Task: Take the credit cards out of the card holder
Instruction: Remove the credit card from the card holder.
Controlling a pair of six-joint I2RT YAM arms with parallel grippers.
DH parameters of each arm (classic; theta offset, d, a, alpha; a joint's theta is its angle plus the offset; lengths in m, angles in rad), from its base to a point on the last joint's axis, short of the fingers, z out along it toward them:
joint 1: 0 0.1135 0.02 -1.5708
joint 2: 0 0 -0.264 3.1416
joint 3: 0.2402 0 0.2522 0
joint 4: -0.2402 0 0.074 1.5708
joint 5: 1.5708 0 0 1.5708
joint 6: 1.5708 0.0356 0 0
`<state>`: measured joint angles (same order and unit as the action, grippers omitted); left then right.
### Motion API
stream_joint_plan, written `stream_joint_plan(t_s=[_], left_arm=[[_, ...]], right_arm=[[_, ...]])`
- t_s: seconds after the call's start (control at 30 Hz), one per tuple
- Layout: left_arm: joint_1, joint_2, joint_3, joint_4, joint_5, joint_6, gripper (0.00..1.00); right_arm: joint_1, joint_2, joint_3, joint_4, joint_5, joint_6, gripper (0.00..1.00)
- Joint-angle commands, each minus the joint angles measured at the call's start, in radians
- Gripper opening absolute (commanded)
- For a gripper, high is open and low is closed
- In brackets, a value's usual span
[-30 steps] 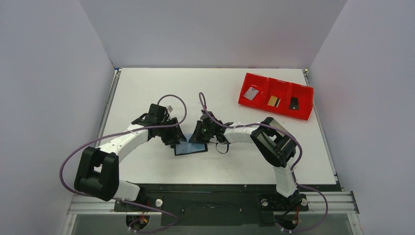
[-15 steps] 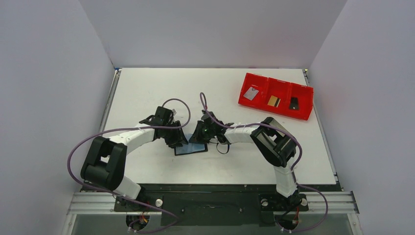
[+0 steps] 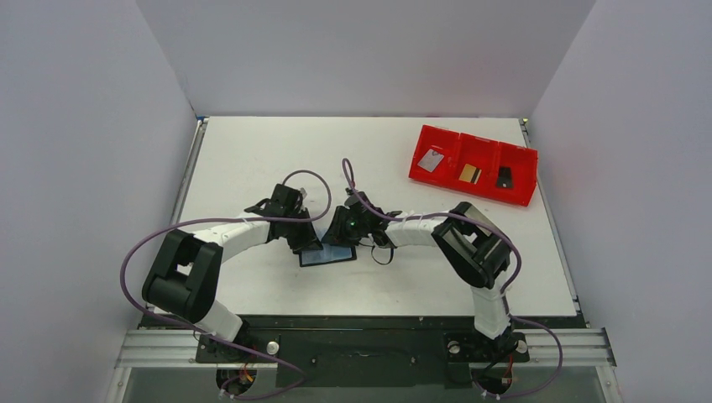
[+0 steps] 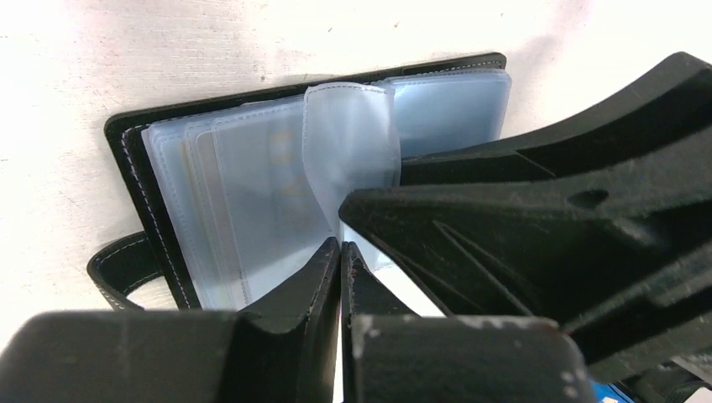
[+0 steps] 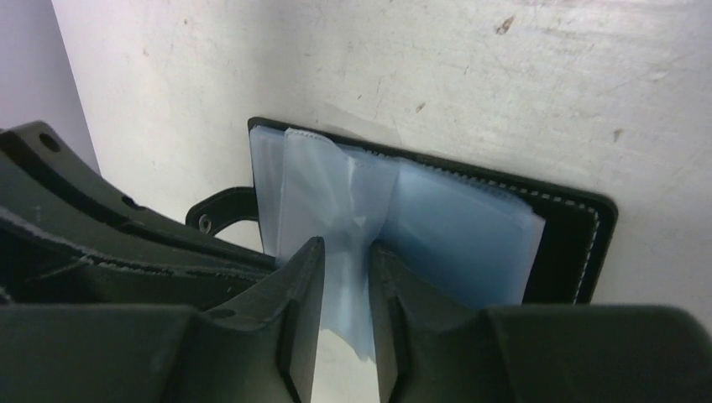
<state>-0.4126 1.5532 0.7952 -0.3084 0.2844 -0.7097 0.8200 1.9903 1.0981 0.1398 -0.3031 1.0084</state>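
Top external view: the card holder [image 3: 329, 255] is being shown lying open and flat on the white desk [image 3: 252, 151], near the middle of its front half, with both arms reaching in over it. The left end effector [image 3: 309, 242] is being held low at the holder's left edge and the right end effector [image 3: 340, 233] at its far edge, the two just beside each other. Well apart, at the far right of the desk, three credit cards are being carried in a red three-compartment tray [image 3: 453, 186]: a silver-grey card [image 3: 431, 160] in the left compartment, a gold card [image 3: 470, 174] with a dark stripe in the middle one, and a black card [image 3: 504, 177] in the right one.

In the left wrist view, the left end effector's fingers are being held together, tip against tip, over the holder's clear plastic sleeves [image 4: 252, 193]. Whether a sleeve is being pinched between them cannot be told. One sleeve [image 4: 348, 138] is being bowed upward into a loop.

In the right wrist view, the right end effector's fingers are being held slightly apart, with a translucent sleeve lying in the gap. The holder's black strap [image 5: 220, 215] is being seen curling out on the desk beside it.
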Motion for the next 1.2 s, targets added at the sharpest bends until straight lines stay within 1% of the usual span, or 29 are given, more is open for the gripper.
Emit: stream_joint_plan(t_s=[0.0,0.1,0.23,0.43,0.63,0.9,1.1,1.17], left_arm=[[-0.016,-0.019,0.003,0.04,0.0,-0.001,0.0],[-0.026,-0.031,0.006,0.04,0.01,0.005,0.0],[-0.042,-0.04,0.017,0.043,0.015,0.004,0.0],[-0.069,-0.031,0.042,0.071,0.024,-0.01,0.0],[-0.111,0.0,0.068,0.111,0.035,-0.031,0.0],[-0.164,0.079,0.127,0.155,0.041,-0.054,0.12],[-0.179,0.158,0.152,0.18,0.055,-0.059,0.15],[-0.183,0.175,0.16,0.184,0.058,-0.058,0.19]], right_arm=[[0.012,-0.075,-0.021,-0.136,0.083,-0.046,0.32],[0.01,-0.129,-0.038,-0.18,0.115,-0.041,0.42],[0.001,-0.215,-0.059,-0.214,0.154,-0.03,0.47],[-0.01,-0.311,-0.091,-0.236,0.201,-0.025,0.5],[-0.024,-0.372,-0.117,-0.271,0.255,-0.031,0.5],[-0.048,-0.424,-0.169,-0.29,0.293,-0.033,0.5],[-0.067,-0.48,-0.204,-0.315,0.337,-0.031,0.5],[-0.071,-0.501,-0.217,-0.327,0.353,-0.031,0.5]])
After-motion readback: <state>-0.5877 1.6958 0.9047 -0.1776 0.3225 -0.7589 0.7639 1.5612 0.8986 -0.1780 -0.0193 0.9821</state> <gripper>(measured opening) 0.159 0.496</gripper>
